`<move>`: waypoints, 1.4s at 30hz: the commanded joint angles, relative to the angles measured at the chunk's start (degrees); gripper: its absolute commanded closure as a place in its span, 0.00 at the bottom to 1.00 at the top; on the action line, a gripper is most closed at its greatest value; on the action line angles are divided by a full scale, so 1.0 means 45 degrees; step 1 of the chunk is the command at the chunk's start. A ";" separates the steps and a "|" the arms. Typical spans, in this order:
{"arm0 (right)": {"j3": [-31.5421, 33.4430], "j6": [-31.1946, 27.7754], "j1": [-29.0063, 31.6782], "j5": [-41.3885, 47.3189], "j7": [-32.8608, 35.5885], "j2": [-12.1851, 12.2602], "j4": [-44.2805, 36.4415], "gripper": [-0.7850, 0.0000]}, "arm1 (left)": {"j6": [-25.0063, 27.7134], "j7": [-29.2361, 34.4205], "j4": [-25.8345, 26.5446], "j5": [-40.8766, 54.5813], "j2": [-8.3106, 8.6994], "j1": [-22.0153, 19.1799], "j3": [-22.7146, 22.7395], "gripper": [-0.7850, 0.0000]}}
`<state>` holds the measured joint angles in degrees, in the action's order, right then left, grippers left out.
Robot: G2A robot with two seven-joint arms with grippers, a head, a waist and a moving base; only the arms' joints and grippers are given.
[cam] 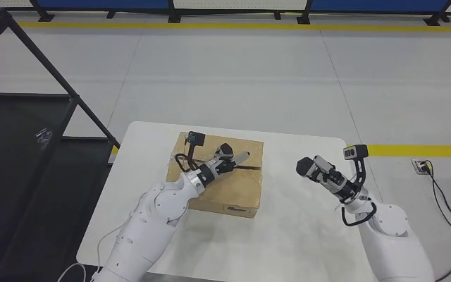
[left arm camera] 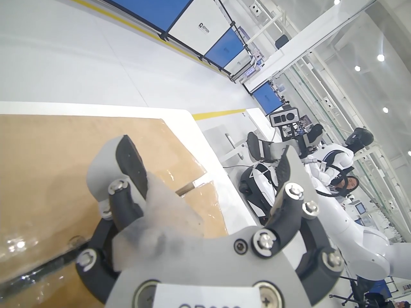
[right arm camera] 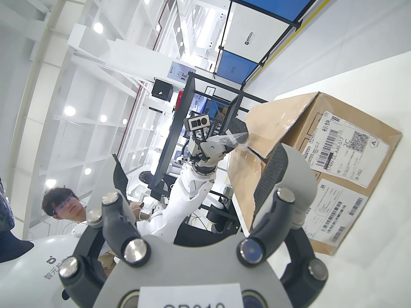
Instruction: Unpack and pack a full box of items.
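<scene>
The left gripper (left arm camera: 205, 149) is being held just above the top of the cardboard box (cam: 232, 192), whose flaps are folded down. Its two fingers (left arm camera: 131, 161) are being held wide apart, with nothing clamped between them. A whitish translucent scrap (left arm camera: 167, 206) is being carried against the inner pad of one finger; what it is made of cannot be told. Directly beneath this gripper, the box's glossy taped seam (left arm camera: 38, 269) is being crossed, a dark slit showing in it close under the wrist. Ahead of the fingertips the ends of the two top flaps are lying side by side, with a small notch (left arm camera: 189, 187) gaping between them at the box's edge. The box itself is being borne by the white table (cam: 303, 229), whose rounded corner is lying just beyond the fingertips. The right gripper (cam: 313, 166) is being held in the air over a bare part of the same table, well apart from the box. Its jaws are likewise being held spread and are gripping nothing. Beyond its fingertips the box is standing with one side wall turned toward it. Printed labels (right arm camera: 343, 149) are stuck on that wall, and the left gripper is poised over the box's top on the far side.
</scene>
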<state>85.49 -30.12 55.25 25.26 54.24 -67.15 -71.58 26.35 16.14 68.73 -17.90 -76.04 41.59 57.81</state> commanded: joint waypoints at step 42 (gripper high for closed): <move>-0.0211 -0.0396 -0.0279 0.0673 0.0140 0.0264 0.0836 0.00 | 0.0038 -0.0035 -0.1004 -0.0057 -0.0985 -0.0860 -0.1227 0.00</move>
<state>84.56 -31.88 54.01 28.27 54.86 -65.98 -67.86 26.53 15.88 64.14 -18.11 -80.45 37.70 52.25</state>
